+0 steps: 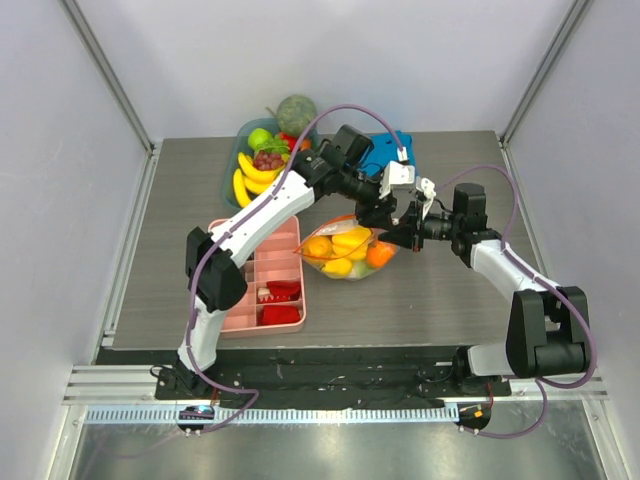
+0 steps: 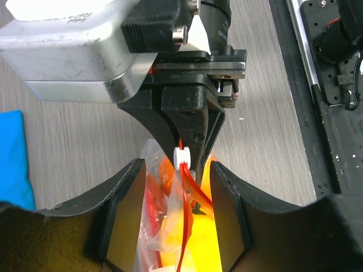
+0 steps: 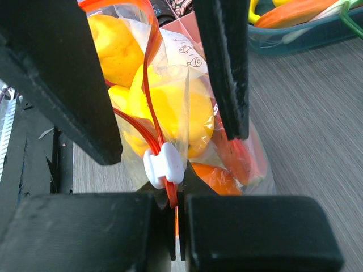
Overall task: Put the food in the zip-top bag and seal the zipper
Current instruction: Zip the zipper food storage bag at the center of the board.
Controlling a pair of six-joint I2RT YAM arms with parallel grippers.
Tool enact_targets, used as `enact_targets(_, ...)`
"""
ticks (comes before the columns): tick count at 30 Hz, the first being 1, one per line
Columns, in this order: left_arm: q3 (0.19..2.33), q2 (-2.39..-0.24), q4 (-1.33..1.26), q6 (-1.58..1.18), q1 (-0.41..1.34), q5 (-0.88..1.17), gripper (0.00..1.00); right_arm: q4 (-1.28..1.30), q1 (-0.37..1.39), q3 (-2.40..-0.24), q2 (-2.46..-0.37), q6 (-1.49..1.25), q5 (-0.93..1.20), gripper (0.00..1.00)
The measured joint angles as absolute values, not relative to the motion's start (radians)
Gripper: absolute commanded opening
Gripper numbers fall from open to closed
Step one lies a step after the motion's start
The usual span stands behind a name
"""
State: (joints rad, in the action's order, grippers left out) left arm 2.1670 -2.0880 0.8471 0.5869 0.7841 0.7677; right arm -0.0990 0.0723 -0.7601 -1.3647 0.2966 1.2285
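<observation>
The zip-top bag [image 1: 347, 262] stands on the table [image 1: 450, 300] just to the right of the pink compartment tray [image 1: 240, 312], close to its far right corner. It is bulging with food [image 1: 345, 240]: yellow pieces packed toward the tray side and an orange one on the side away from it. Both arms meet over the bag's far-from-tray end. The right gripper [image 3: 177, 226] is pressed together on the zipper [image 3: 146, 79], with the thin orange-red strip running down into the slit between its two black fingers. A small white slider [image 3: 163, 165] sits on the strip, right against those fingertips. The left gripper [image 2: 176, 187] comes down from above with its jaws spread. One dark finger [image 3: 57, 85] stands on each side of the crinkled bag top, and the strip passes between them. The wrist views do not show whether the pads touch the plastic. How much of the mouth is already pressed closed cannot be told either — the strip looks parted in a loop above the slider. Behind the pink tray, at the back of the table, a teal bin [image 1: 238, 150] holds more toy produce, including bananas [image 1: 250, 178]. A folded blue cloth [image 1: 385, 152] lies to the right of the bin, beyond the tray's far right corner. The tray itself holds small red pieces [image 1: 282, 315] in its near compartments.
</observation>
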Motion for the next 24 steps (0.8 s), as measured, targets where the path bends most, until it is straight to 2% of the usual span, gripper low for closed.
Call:
enact_targets(2,2.167,-2.09,0.845,0.575,0.786,0.767,0.48,-0.108,0.076,-0.76,-1.365,0.286,1.223,0.01)
enact_targets(5,2.167,-2.095,0.836,0.549,0.792,0.762,0.37,-0.117,0.079,-0.76,-1.365,0.274,1.217,0.01)
enact_targets(8,2.167,-2.102,0.825,0.531,0.797,0.759,0.23,-0.128,0.082,-0.76,-1.365,0.262,1.212,0.01)
enact_targets(9,2.167,-2.103,0.826,0.526,0.799,0.76,0.13,-0.13,0.081,-0.76,-1.365,0.259,1.209,0.01)
enact_targets(12,2.167,-2.103,0.823,0.528,0.798,0.751,0.04,-0.133,0.081,-0.76,-1.365,0.252,1.206,0.01)
enact_targets(24,2.136,-2.093,0.832,0.542,0.768,0.754,0.04,-0.157,0.075,-0.749,-1.365,0.202,1.195,0.01)
